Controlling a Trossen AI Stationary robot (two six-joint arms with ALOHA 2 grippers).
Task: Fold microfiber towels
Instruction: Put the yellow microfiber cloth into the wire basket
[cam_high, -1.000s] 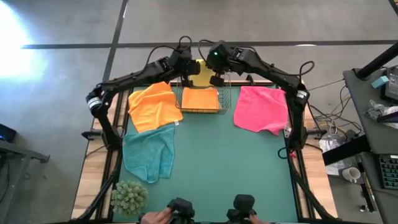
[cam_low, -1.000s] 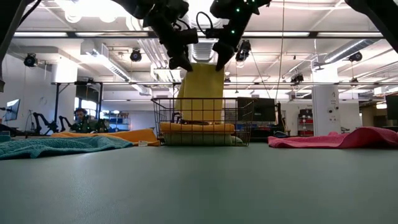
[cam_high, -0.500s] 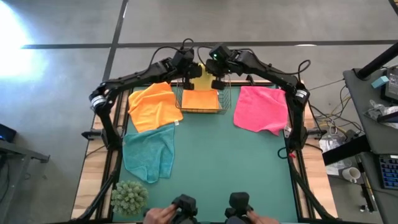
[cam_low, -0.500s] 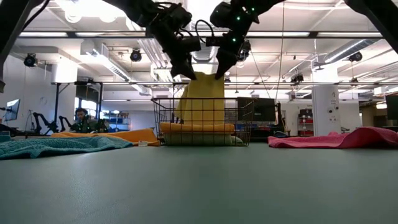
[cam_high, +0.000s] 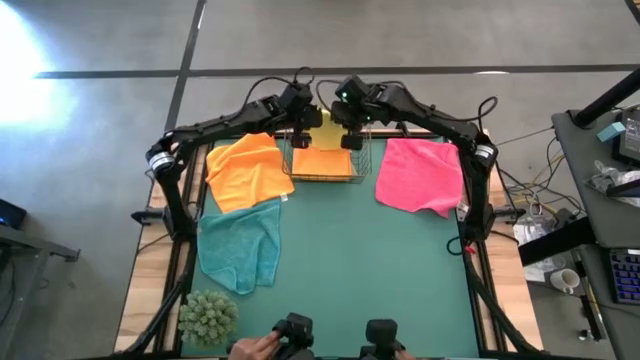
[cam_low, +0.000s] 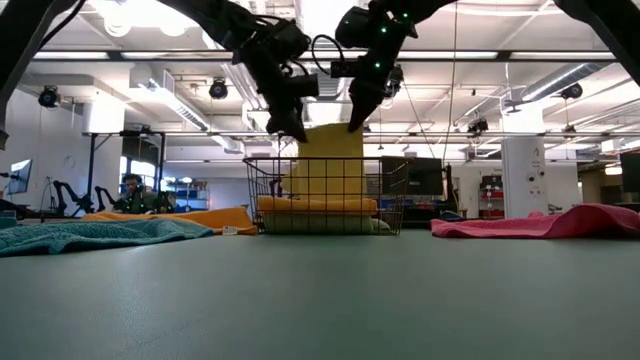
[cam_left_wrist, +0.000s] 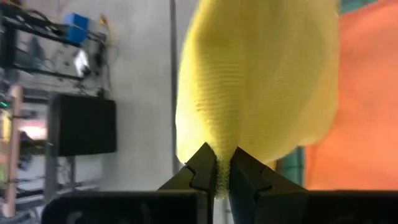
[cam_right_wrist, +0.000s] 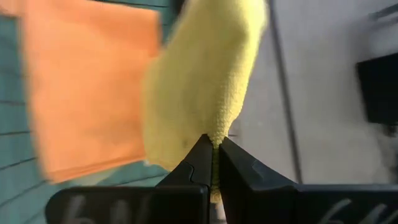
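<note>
Table was green, w/ four towels lying apart: teal towel at the left edge, loose orange towel just behind it, pink towel at the right, and a folded orange towel in the wire basket at the far middle. Yellow towel hung over the basket's far side, held up by both arms, its lower part down behind the wire; whether it touched the folded one couldn't be told. Left gripper was clamped on one top corner, right gripper clamped on the other, both above the basket. Step in hand, by my read: a folded yellow towel being lowered onto the stack. Next move prob. calls for both arms to go down together and level, keeping the fold square inside the basket walls, then both letting go at once. Plant ball sat at the near left corner. No brands or legible writing anywhere.
</note>
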